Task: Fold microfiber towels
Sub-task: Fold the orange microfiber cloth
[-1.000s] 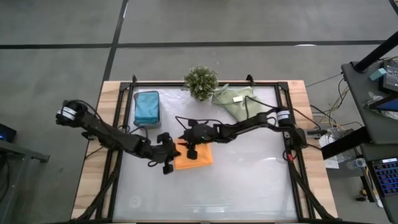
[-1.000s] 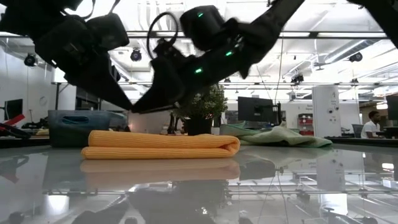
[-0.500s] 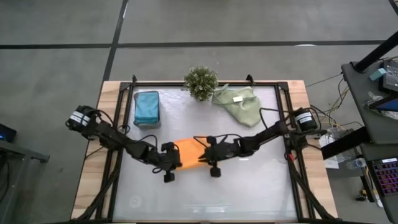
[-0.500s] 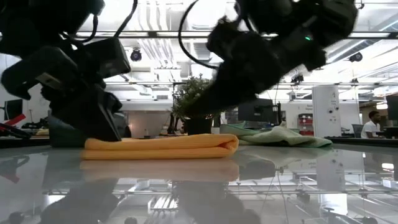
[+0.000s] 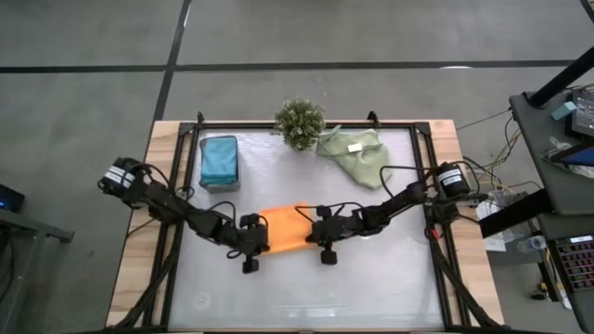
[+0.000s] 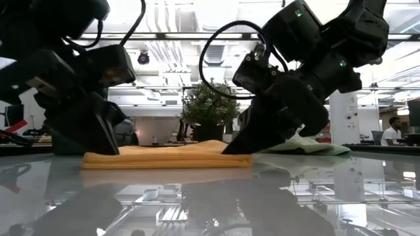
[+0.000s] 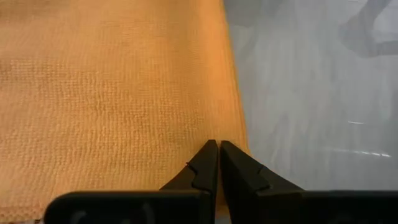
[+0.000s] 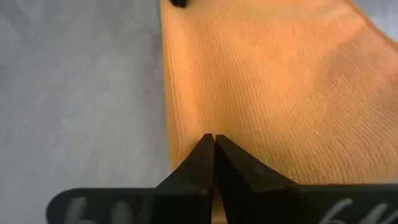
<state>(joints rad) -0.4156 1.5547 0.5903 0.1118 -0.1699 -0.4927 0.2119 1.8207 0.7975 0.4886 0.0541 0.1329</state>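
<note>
A: Arm poses, please. Start with the left.

B: The left arm reaches low from the table's left edge toward the middle, elbow bent, wrist tilted steeply down toward the glass. The left gripper (image 5: pixel 256 237) sits at the left edge of the bright orange folded microfiber towel (image 5: pixel 284 230). Its wrist view shows the two dark fingers (image 7: pixel 205 167) pressed together, tips down on the orange weave just inside the cloth's edge (pinching the towel or only pressing on it: cannot tell).

A: And the right?

B: Mirror image. The right arm stretches in from the right edge, also low, and the right gripper (image 5: pixel 316 227) meets the opposite edge of the same orange towel. Fingers (image 8: pixel 207 160) closed tip to tip on the fabric, close to its border.

A: Towel position?

B: Flat on the clear glass tabletop (image 5: pixel 371 278), near the centre, between the two grippers. From the low view it lies as a thin layered slab (image 6: pixel 167 156), with a dark gripper at each end.

A: Other cloths?

B: A teal-blue folded towel (image 5: pixel 219 160) lies at the back left, well apart from the arms. A pale sage-green crumpled towel (image 5: pixel 357 154) with a small white tag (image 5: pixel 354 147) lies at the back right, just beside the small bushy green plant (image 5: pixel 300 122).
</note>
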